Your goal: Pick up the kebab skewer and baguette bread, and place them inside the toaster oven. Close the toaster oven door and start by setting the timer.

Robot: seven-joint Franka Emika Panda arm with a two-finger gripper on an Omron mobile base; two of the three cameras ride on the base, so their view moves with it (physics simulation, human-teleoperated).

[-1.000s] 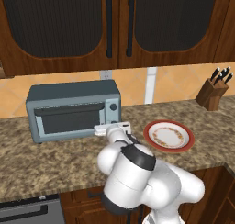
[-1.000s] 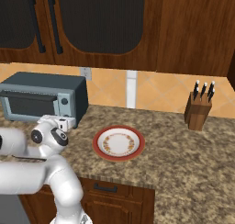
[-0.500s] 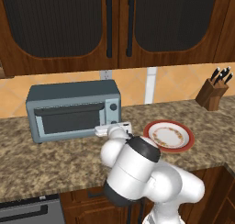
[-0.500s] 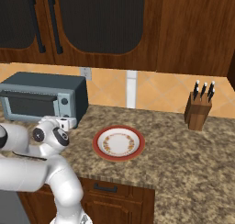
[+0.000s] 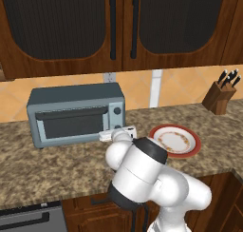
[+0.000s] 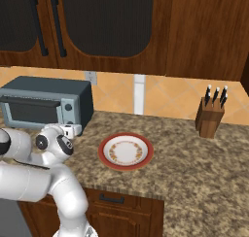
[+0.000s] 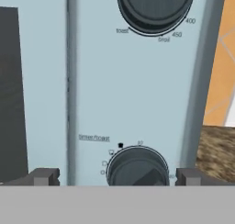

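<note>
Change since earlier frames: arm's elbow sits higher and closer to the base cameras than a second ago; hand stays at the oven's control panel; oven, plate and knife block unmoved.
Gripper: gripper [image 7: 114, 177] spread wide, one dark tip either side of the timer/toast knob [image 7: 137, 167], nothing held, tips not yet touching it as far as the hand view shows.
Toaster oven: toaster oven [image 5: 76, 113] stands on the granite counter [image 5: 52, 164] under the cabinets.
Door: toaster oven door [image 5: 71, 124] is up and shut.
Food: skewer and baguette cannot be made out through the dark glass (presumably inside); plate [image 6: 126, 151] holds none.
Progress: loading and door-closing look done.
Left: gripping and turning the timer knob; upper temperature knob [image 7: 156, 7] needs no action.
</note>
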